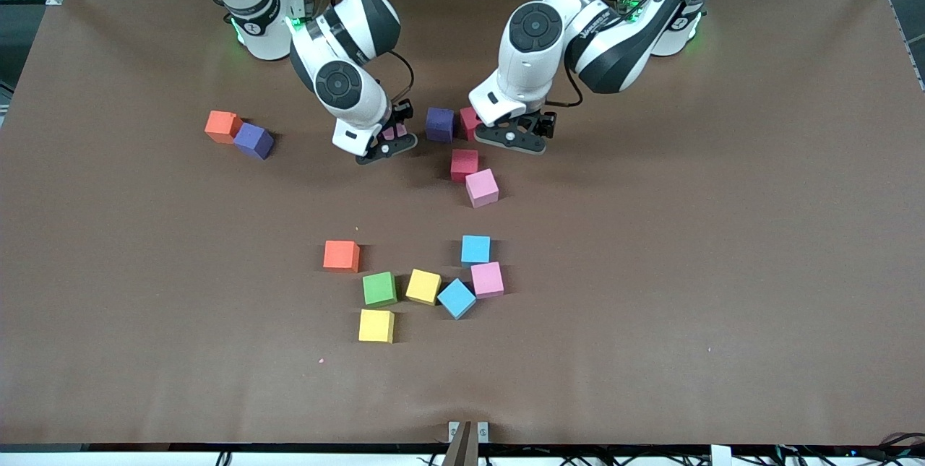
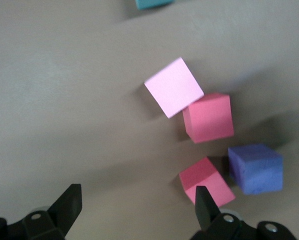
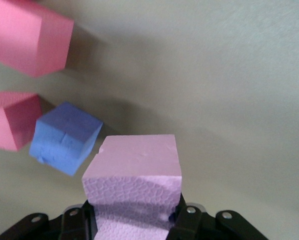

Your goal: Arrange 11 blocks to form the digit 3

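Blocks lie scattered over the brown table [image 1: 650, 249] in the front view. At the upper left of the frame an orange block [image 1: 222, 126] touches a purple one [image 1: 254, 140]. Near the upper middle a purple block [image 1: 439, 124] sits beside a red block [image 1: 469, 121], with another red block [image 1: 464, 164] and a pink block [image 1: 482, 187] just below them. Low in the middle are an orange block [image 1: 341, 256], a green [image 1: 379, 288], two yellow [image 1: 423, 286] [image 1: 376, 326], two sky blue [image 1: 475, 250] [image 1: 457, 298] and a pink [image 1: 487, 279]. The right gripper [image 1: 390, 141] is clamped on a pale pink block [image 1: 394, 131] beside the purple one; the left gripper [image 1: 517, 135] hangs over the red block, fingers spread wide. Metal framing and cables line the top edge.

In the left wrist view the two dark fingertips [image 2: 69, 202] stand wide apart at the bottom; a red block [image 2: 207, 181] is at one tip, with purple [image 2: 254, 168], red [image 2: 208, 117] and pink [image 2: 174, 86] blocks above.

In the right wrist view the fingers pinch the pale pink block [image 3: 134, 172] at bottom centre, the purple block [image 3: 64, 137] just at its left.
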